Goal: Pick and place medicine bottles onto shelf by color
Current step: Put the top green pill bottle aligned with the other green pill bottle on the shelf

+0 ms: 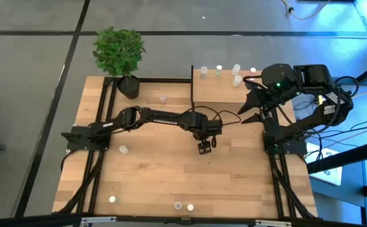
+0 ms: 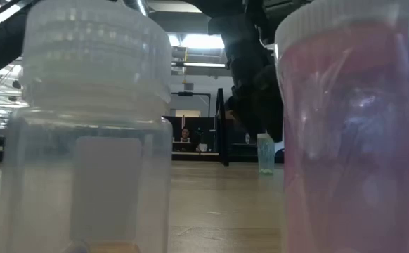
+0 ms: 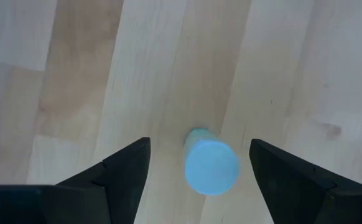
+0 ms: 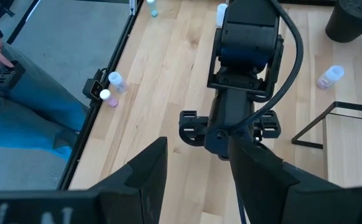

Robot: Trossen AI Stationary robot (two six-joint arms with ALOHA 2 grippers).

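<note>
A tiny bottle with a bluish cap (image 3: 211, 167) stands upright on the tabletop near its middle; in the low view the same bottle (image 2: 265, 153) shows under the dark left arm. My left gripper (image 3: 199, 143) points steeply down over it, open, one finger on either side and neither touching. My right gripper (image 1: 251, 106) hangs open and holds nothing, high above the shelf's near edge. The light-wood shelf (image 1: 218, 94) at the far right carries several bottles (image 1: 236, 69) along its far edge.
Loose bottles stand on the table at the far middle (image 1: 163, 99), left (image 1: 124, 149) and near edge (image 1: 178, 205). Two of them, white-capped (image 2: 95, 126) and pink (image 2: 352, 126), fill the low view. A potted plant (image 1: 119, 53) stands at the far left. A person (image 4: 19, 118) sits beside the table.
</note>
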